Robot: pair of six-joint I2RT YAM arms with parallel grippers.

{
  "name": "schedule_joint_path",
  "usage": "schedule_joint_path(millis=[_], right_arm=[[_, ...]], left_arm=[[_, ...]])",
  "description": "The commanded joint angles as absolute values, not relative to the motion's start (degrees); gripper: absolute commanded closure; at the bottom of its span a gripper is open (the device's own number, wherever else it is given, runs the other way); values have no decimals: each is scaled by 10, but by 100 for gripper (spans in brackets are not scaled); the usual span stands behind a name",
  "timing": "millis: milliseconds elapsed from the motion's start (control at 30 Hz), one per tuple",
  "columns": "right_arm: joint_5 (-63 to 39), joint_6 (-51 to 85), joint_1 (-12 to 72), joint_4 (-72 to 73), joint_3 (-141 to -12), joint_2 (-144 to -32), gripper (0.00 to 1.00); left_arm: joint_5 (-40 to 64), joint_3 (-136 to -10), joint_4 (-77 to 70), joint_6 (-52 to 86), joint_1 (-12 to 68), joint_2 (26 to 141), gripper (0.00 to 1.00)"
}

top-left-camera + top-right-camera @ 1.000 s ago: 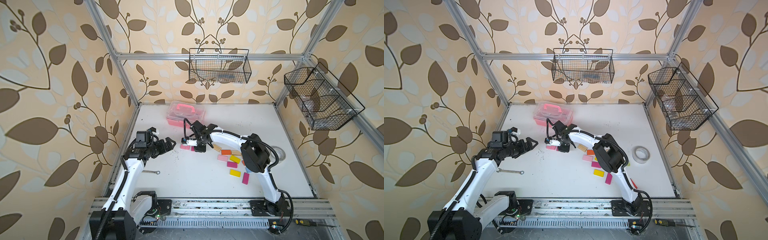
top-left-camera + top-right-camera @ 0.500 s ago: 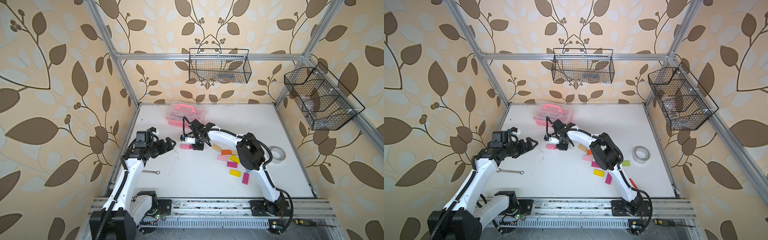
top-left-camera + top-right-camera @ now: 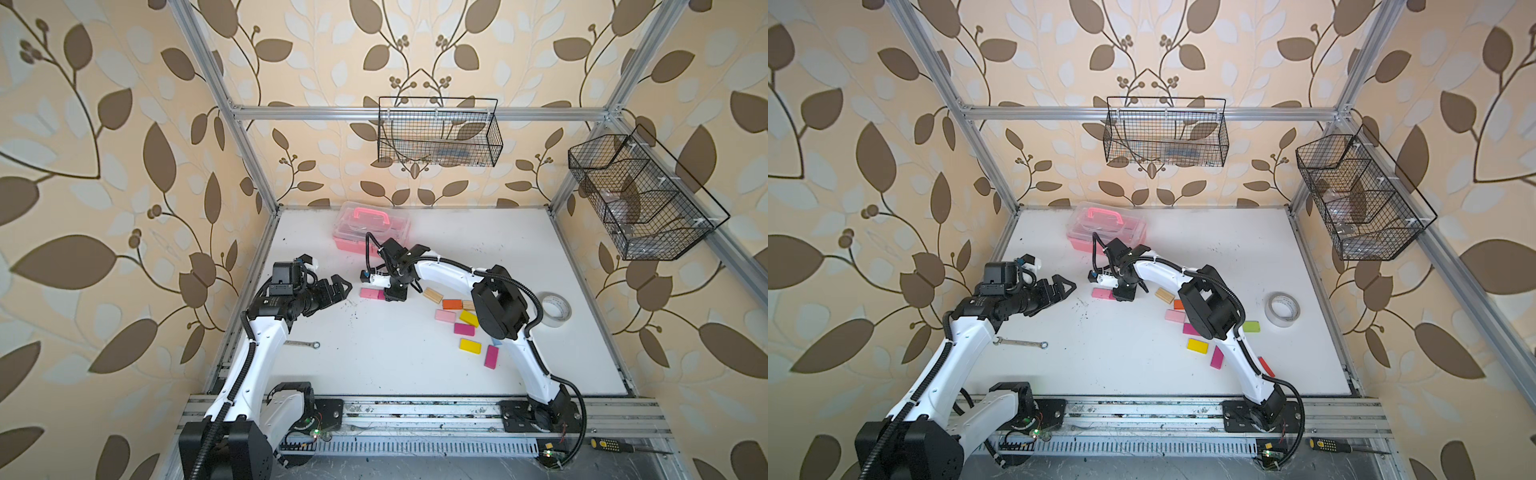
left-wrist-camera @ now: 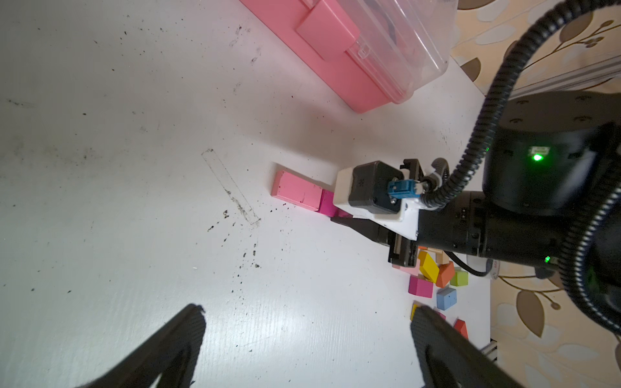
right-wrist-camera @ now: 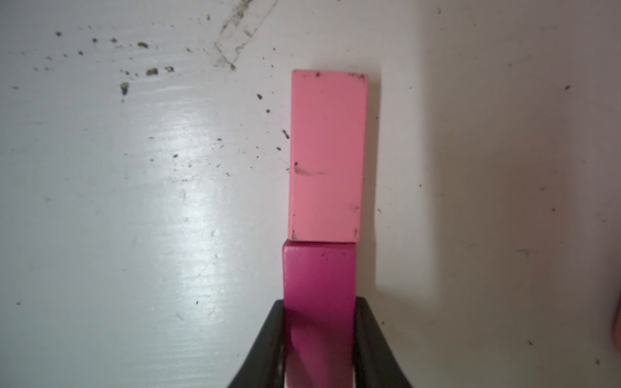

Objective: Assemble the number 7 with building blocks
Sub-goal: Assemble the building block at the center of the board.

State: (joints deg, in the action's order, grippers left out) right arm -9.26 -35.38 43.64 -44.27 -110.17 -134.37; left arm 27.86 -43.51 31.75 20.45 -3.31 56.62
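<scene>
I am gripping the magenta block [image 5: 319, 272] in my right pincer [image 5: 319, 304], the two black fingers [image 5: 268, 342] pressing on its long sides near the end closest to my wrist. I am holding its free short end against the short end of the pink block [image 5: 326, 154], which is lying flat on the tabletop [image 3: 395, 374]. The two are meeting end to end in one line, the magenta one sitting a shade off sideways. Whether it is resting flat or hanging just above the surface I cannot tell. This pair is sitting left of the middle of the tabletop, toward its far edge, just in front of the case [image 3: 371, 226]. My left pincer [image 4: 307, 310] is hovering empty with its fingers spread wide, between the left edge and the pair. The other blocks [image 3: 465, 328] are lying scattered right of the middle (some hidden under my own right arm). I am judging these blocks to be light, stiff and smooth-painted, so they are likely to slide at the slightest nudge. Taking each by its long sides and letting go gently is looking like the safest way to avoid knocking the bar crooked.
</scene>
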Motion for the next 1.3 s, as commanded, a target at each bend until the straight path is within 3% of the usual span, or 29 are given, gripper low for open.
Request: schedule_joint_path(millis=[0, 367, 500, 600, 667, 700, 733, 1033, 1267], right_arm=[[-109, -355, 435, -468, -1112, -1372, 75], [-105, -351, 432, -461, -1106, -1373, 58], [-99, -349, 431, -450, -1096, -1367, 47], [-94, -349, 428, -442, -1088, -1363, 36], [-92, -347, 427, -436, -1082, -1359, 20], [-92, -346, 427, -431, -1077, -1355, 5], [-91, -345, 426, -427, -1074, -1350, 0], [-148, -299, 409, -311, -982, -1194, 0], [-173, -115, 360, -14, -745, -939, 0]], left_arm=[[272, -453, 320, 190, -29, 563, 1], [271, -451, 319, 190, -29, 563, 1], [270, -452, 319, 190, -29, 562, 1], [270, -451, 319, 190, -29, 560, 1], [272, -451, 318, 191, -29, 560, 1], [272, -451, 318, 190, -29, 560, 1], [272, -450, 317, 190, -29, 560, 1], [272, -446, 307, 191, -29, 558, 1], [262, -439, 298, 193, -28, 535, 1]])
